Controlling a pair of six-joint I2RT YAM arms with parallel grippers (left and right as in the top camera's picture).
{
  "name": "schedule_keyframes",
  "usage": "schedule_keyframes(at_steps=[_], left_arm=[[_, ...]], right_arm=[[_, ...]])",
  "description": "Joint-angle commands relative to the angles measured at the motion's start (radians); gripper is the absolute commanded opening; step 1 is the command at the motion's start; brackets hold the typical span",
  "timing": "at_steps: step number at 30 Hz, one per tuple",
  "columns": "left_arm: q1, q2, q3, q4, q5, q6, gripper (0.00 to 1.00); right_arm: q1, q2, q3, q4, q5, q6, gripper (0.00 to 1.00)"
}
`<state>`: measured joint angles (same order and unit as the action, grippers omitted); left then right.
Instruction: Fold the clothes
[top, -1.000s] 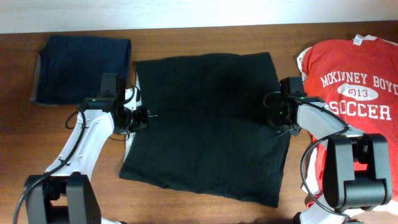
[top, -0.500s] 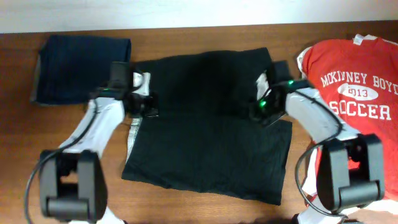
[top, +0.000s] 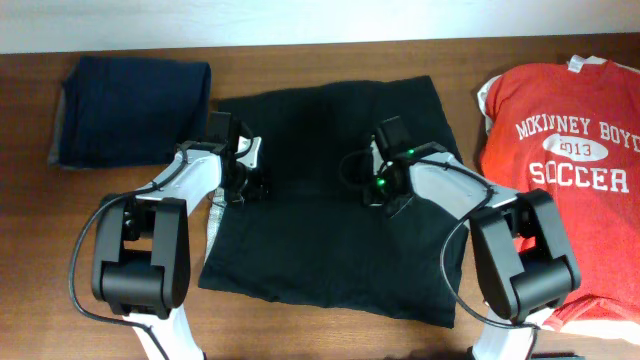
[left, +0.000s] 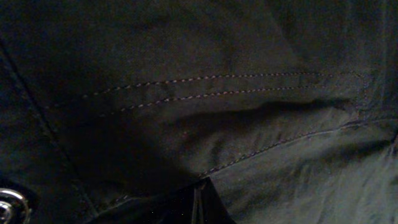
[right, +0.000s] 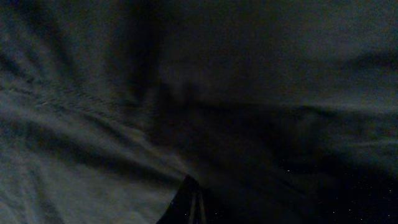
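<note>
A plain black garment (top: 330, 230) lies spread across the middle of the table. My left gripper (top: 252, 188) is over its left part and is shut, pinching a fold of the black cloth. In the left wrist view the closed fingertips (left: 198, 198) meet a stitched seam of that garment (left: 249, 93). My right gripper (top: 368, 192) sits right of the garment's centre and is likewise shut on black cloth. Its closed tips (right: 194, 200) press into dark fabric (right: 93, 137) that fills the right wrist view.
A folded dark navy garment (top: 135, 110) lies at the back left. A red T-shirt with white soccer print (top: 560, 150) is spread at the right edge. Bare wooden table (top: 30, 220) shows at the front left, and a pale wall runs along the back.
Both grippers have moved from the black garment's side edges inward, drawing its sides along with them. Both stayed shut.
</note>
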<state>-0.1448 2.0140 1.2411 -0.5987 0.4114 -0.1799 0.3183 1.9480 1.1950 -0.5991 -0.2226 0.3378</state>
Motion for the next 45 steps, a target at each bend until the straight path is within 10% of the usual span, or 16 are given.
schedule_keyframes(at_steps=[1,26,38,45], left_arm=[[-0.001,0.075,-0.032,-0.014,-0.124,0.002,0.0],[-0.001,0.075,-0.032,-0.023,-0.165,0.002,0.0],[0.021,0.049,0.005,-0.053,-0.133,-0.037,0.0],[0.035,-0.199,0.088,-0.149,-0.261,-0.097,0.0]], right_arm=[[-0.077,0.015,0.0,-0.048,0.031,-0.027,0.04],[-0.161,-0.029,-0.034,-0.202,0.475,0.049,0.08],[-0.41,-0.035,0.353,-0.432,0.021,-0.147,0.12],[-0.41,0.049,0.156,-0.114,0.05,-0.147,0.04]])
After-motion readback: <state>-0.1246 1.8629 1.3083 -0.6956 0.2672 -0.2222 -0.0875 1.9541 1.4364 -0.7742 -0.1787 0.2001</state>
